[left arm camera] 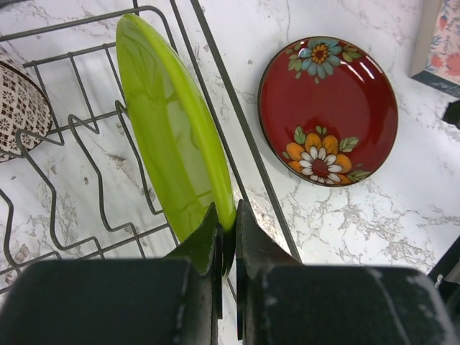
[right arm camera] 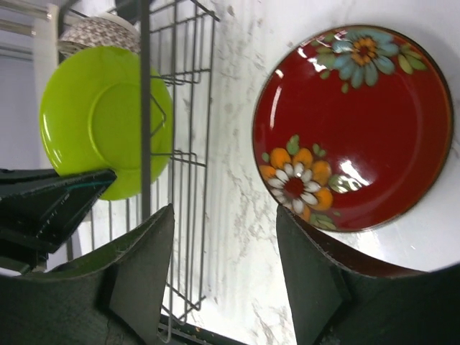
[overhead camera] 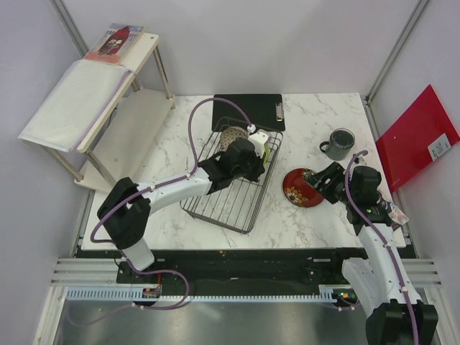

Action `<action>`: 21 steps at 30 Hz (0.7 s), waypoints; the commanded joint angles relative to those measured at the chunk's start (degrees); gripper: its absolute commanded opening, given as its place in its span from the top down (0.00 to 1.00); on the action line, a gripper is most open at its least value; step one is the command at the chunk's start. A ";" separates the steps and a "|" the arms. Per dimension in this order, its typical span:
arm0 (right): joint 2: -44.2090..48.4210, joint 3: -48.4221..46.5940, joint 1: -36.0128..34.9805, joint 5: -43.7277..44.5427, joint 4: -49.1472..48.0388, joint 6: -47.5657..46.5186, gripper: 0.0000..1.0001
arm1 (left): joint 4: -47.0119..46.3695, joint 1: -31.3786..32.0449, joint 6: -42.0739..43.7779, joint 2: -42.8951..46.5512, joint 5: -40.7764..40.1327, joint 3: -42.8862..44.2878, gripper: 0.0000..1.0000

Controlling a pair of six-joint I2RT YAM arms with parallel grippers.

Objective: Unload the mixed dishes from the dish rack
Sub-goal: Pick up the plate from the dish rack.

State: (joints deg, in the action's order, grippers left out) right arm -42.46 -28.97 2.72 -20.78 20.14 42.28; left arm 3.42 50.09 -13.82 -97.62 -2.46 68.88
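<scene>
My left gripper (left arm camera: 228, 215) is shut on the rim of the lime-green plate (left arm camera: 172, 122), which stands on edge inside the dish rack (overhead camera: 233, 180) at its right side. The plate also shows in the right wrist view (right arm camera: 100, 118). The speckled bowl (overhead camera: 230, 136) sits at the rack's far end. The dark red patterned plate (overhead camera: 302, 188) lies flat on the table right of the rack. My right gripper (right arm camera: 226, 237) is open and empty beside that red plate (right arm camera: 356, 129). The dark mug (overhead camera: 339, 144) stands at the far right. The clear glass is not visible.
A black clipboard (overhead camera: 250, 109) lies behind the rack. A red folder (overhead camera: 417, 136) leans at the right wall. A white shelf unit (overhead camera: 100, 100) stands at the far left. The marble table (overhead camera: 180, 223) ends just before the arm bases.
</scene>
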 commanded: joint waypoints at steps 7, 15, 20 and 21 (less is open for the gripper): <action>-12.99 -6.69 -6.92 -1.82 -19.35 6.76 0.33 | -0.87 -0.08 -4.36 6.48 -3.16 -4.19 0.98; -26.79 -13.21 -17.31 6.89 -21.63 3.77 0.33 | -0.96 -0.08 -2.70 12.19 -8.44 -6.48 0.98; -36.18 -14.97 -18.80 7.41 -23.91 3.16 0.34 | -0.87 -0.08 -3.66 12.90 -7.92 -7.71 0.98; -37.51 -15.41 -19.07 7.59 -24.01 2.90 0.34 | -0.96 0.01 -3.93 12.81 -7.74 -8.06 0.98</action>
State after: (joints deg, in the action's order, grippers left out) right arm -75.07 -41.71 -15.03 -15.40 -0.58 46.61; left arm 4.10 50.57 -17.15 -86.63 -6.70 62.04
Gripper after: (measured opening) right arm 0.663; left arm 0.060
